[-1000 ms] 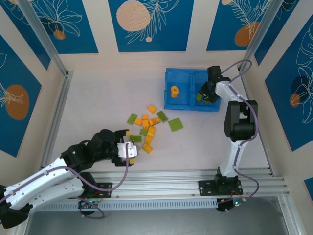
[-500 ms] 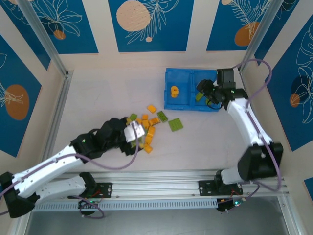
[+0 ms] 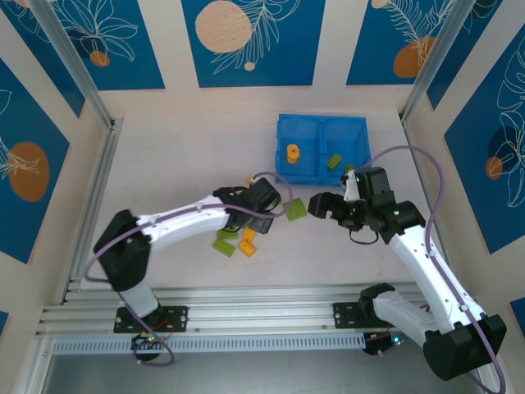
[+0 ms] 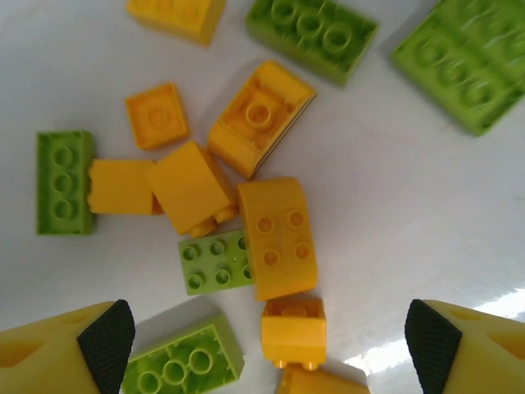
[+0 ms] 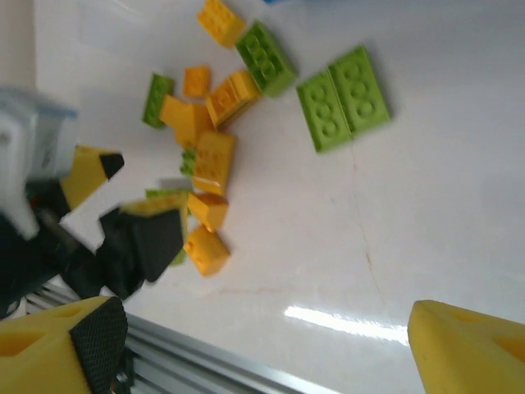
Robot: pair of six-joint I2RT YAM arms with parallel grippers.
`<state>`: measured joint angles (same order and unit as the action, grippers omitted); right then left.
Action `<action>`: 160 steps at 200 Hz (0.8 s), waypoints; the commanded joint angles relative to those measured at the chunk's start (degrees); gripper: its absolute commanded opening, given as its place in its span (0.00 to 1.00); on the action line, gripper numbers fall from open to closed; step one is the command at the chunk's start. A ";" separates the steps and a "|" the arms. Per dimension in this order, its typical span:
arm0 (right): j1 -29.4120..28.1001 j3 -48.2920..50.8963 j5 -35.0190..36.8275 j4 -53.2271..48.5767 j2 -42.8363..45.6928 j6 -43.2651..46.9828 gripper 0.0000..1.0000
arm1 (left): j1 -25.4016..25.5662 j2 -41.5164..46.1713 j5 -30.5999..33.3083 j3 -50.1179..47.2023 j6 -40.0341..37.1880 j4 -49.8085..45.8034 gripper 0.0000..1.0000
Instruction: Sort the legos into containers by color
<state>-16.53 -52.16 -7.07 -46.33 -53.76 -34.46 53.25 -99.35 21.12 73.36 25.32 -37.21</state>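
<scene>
No legible text, label, brand, number or sign is present. The wall panels at the top of the frame carry leaf-and-disc artwork; the legos bear plain studs.

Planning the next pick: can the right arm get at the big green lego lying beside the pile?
Probably yes. The big green lego lies apart from the pile, bare table around it, and the right claw hangs open close by with nothing between.
</scene>
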 commanded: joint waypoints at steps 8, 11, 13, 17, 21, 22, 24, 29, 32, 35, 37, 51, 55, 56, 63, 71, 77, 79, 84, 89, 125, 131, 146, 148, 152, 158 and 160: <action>-0.07 0.50 0.87 -1.95 1.25 0.05 0.92 | -0.52 -5.92 2.17 4.18 4.70 -1.04 0.83; -0.08 0.42 0.79 -1.79 1.07 0.09 0.92 | -0.52 -6.62 2.29 4.42 4.81 -0.90 0.82; -0.03 0.36 0.77 -1.77 1.00 0.13 0.92 | -0.52 -7.08 2.33 4.53 4.93 -0.86 0.82; -0.06 0.16 0.58 -1.52 0.72 0.15 0.92 | -0.47 -7.87 2.55 4.87 5.16 -0.85 0.81; -0.06 -0.05 0.49 -1.38 0.61 0.18 0.92 | -0.52 -8.61 2.72 5.13 5.31 -0.85 0.79; -0.07 -0.09 0.49 -1.35 0.51 0.18 0.92 | -0.52 -8.90 2.80 5.22 5.37 -0.85 0.79; -0.03 -0.30 0.37 -1.28 0.39 0.25 0.92 | -0.50 -9.21 2.92 5.39 5.51 -0.85 0.78; -0.02 -0.66 0.23 -1.15 0.05 0.53 0.92 | -0.52 -10.00 3.25 5.59 5.81 -0.85 0.75; -0.03 -0.85 0.19 -1.13 -0.14 0.67 0.92 | -0.48 -10.47 3.28 5.76 6.05 -0.85 0.74; -0.06 -1.04 0.26 -1.06 -0.38 0.70 0.92 | -0.50 -10.88 3.35 5.93 6.20 -0.92 0.73; -0.07 -1.17 0.29 -1.01 -0.49 0.73 0.93 | -0.52 -11.11 3.34 6.03 6.22 -0.89 0.72; -0.07 -1.94 0.48 -0.96 -1.39 1.12 0.93 | -0.52 -12.46 3.13 6.05 7.07 -0.46 0.65; -0.05 -2.10 0.48 -1.04 -1.54 1.15 0.92 | -0.50 -12.76 2.98 5.94 7.21 -0.26 0.62; -0.06 -2.13 0.48 -1.04 -1.58 1.15 0.92 | -0.51 -12.82 2.93 5.93 7.25 -0.20 0.62; -0.03 -2.31 0.43 -1.04 -1.86 1.06 0.92 | -0.52 -13.35 2.70 5.76 7.39 0.10 0.58; -0.12 -2.41 0.26 -0.96 -2.09 0.91 0.92 | -0.51 -13.87 2.65 5.50 7.57 0.46 0.55; -0.16 -2.42 0.15 -0.80 -2.14 0.73 0.92 | -0.57 -14.31 2.79 5.48 7.72 0.47 0.55; -0.16 -2.35 0.07 -0.77 -2.16 0.71 0.92 | -0.49 -14.47 2.83 5.41 7.68 0.58 0.55; -0.10 -2.33 -0.17 -0.69 -2.18 0.56 0.92 | -0.56 -14.80 3.06 5.39 7.66 0.56 0.55; -0.16 -2.33 -0.45 -0.69 -2.17 0.36 0.92 | -0.61 -15.08 3.29 5.30 7.75 0.52 0.54; -0.30 -2.33 -2.28 -1.23 -1.88 0.70 0.92 | -0.52 -14.86 2.96 3.80 7.68 1.89 0.38; -0.32 -2.46 -2.57 -1.43 -1.91 0.79 0.92 | -0.51 -14.06 2.73 3.44 7.64 2.24 0.36; -0.31 -2.98 -3.57 -1.88 -1.86 0.72 0.92 | -0.43 -10.54 1.62 2.89 7.21 3.13 0.32; -0.29 -3.02 -3.67 -1.78 -1.83 0.64 0.92 | -0.43 -9.99 1.44 2.85 7.11 3.25 0.32; -0.24 -3.18 -3.92 -1.88 -1.80 0.40 0.92 | -0.43 -8.77 0.96 2.76 6.89 3.68 0.31; -0.32 -3.42 -4.39 -1.84 -1.57 0.04 0.92 | -0.35 -6.72 0.12 2.72 6.35 4.46 0.31; -0.27 -3.53 -4.61 -1.77 -1.51 -0.05 0.92 | -0.37 -6.14 -0.15 2.68 6.17 4.77 0.31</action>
<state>-16.56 -52.99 -8.19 -47.24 -55.86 -34.41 53.23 -112.53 23.83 76.88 32.40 -35.07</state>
